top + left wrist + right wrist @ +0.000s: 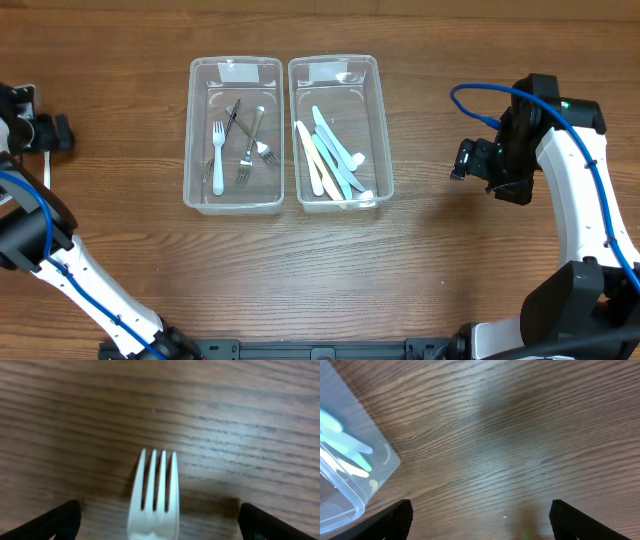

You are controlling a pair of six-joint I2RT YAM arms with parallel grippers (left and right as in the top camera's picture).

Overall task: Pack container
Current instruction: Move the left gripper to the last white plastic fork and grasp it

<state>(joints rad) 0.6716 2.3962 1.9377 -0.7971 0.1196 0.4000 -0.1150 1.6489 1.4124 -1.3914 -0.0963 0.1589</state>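
A white plastic fork (156, 491) lies between the wide-apart fingers of my left gripper (158, 521), tines pointing away over the wood. That gripper (58, 133) is open at the far left table edge; I cannot tell if it touches the fork. The left clear container (189, 130) holds several forks, one white and the others metal. The right clear container (384, 130) holds several pastel knives. My right gripper (462, 160) is open and empty, right of the knife container, whose corner (355, 477) shows in the right wrist view beside the open fingers (480, 521).
The two containers stand side by side at the table's upper middle. Bare wood lies around them. Blue cables run along both arms.
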